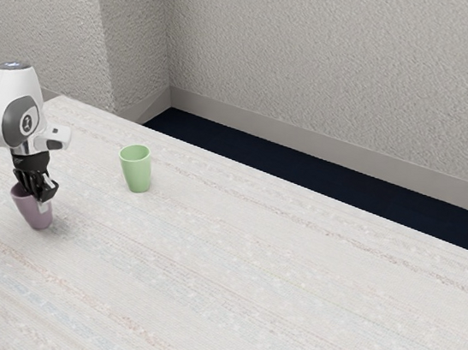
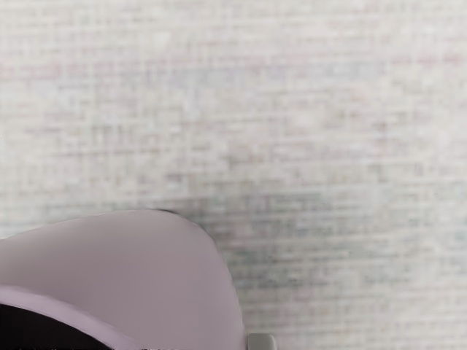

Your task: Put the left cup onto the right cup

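Note:
A purple cup [image 1: 33, 211] is at the exterior view's left, tilted, its base at the table top. My gripper [image 1: 35, 188] is down on its rim, fingers closed on the cup wall. In the wrist view the purple cup [image 2: 117, 277] looms large and blurred just under the hand. A green cup [image 1: 135, 167] stands upright on the table, apart from the purple one, further toward the exterior view's right and back.
The pale woven table top [image 1: 271, 283] stretches wide toward the exterior view's right. Its back edge [image 1: 319, 186] drops to a dark floor below textured walls.

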You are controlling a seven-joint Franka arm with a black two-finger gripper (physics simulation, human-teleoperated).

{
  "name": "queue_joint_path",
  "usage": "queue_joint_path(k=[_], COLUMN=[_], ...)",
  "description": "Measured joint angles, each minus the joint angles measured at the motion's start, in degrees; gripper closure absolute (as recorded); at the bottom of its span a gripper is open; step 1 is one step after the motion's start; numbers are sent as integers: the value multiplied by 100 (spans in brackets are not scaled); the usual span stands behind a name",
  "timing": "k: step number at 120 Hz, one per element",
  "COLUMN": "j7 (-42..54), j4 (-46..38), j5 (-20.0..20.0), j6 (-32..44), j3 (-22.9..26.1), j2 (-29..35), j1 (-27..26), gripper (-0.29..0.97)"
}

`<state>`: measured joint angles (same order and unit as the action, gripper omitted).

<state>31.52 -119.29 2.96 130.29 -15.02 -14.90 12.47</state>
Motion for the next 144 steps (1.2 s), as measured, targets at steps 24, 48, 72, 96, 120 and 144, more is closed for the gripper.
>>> queue_joint_path(k=[24, 48, 72, 96, 120, 144], j7=[-41, -107, -185, -254, -300, -329], j4=[11, 44, 390, 977, 1662, 2444], j5=[-6, -47, -88, -99, -105, -100], j6=[-15, -26, -142, -442, -762, -1136], j3=[-2, -1, 0, 1, 19, 64], j2=[38, 144, 257, 294, 117, -245], j1=[-25, -110, -441, -779, -923, -930], gripper=[78, 78, 78, 79, 79, 79])
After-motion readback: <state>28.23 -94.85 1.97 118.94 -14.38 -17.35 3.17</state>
